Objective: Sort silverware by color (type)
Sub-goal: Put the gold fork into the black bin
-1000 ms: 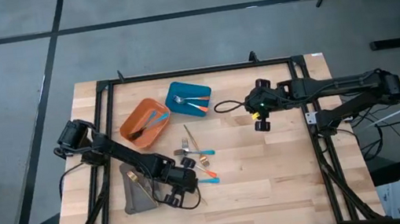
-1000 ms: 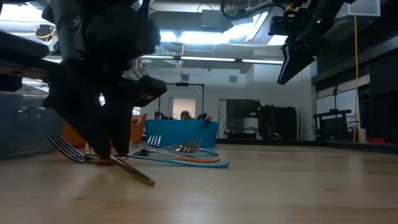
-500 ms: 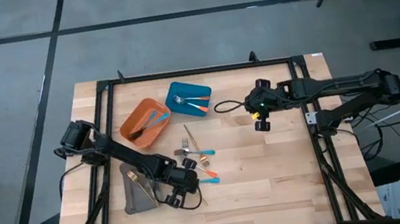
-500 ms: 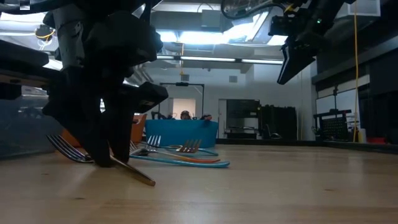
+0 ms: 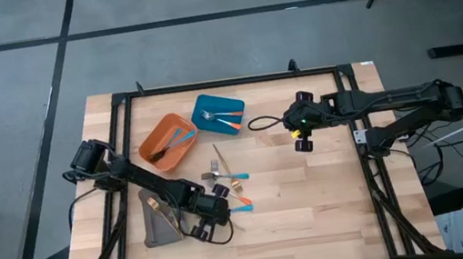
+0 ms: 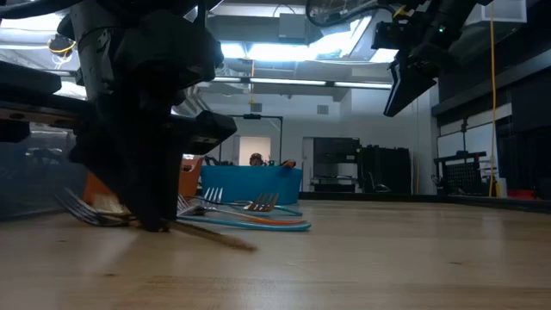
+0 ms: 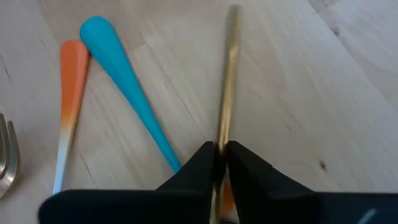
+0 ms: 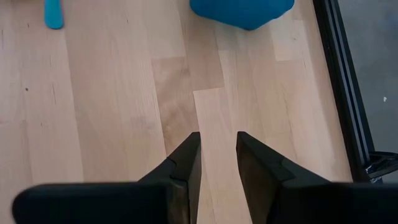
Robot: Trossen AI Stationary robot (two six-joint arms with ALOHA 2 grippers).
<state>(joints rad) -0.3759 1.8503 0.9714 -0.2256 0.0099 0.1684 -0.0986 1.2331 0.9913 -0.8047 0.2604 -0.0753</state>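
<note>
Jaws of the left gripper (image 7: 219, 163) pinch a gold handle (image 7: 229, 74) near the desk's (image 5: 317, 209) front-left; right gripper (image 8: 217, 155) hangs open, empty. Several pieces sit in trays, others remain loose.

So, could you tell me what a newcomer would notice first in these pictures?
Probably the left end effector, low near the table's front left, pinching a gold utensil handle between its fingers. Beside it lie a blue handle and an orange handle on the wood. The right end effector hangs empty, fingers apart, near the blue tray.
</note>
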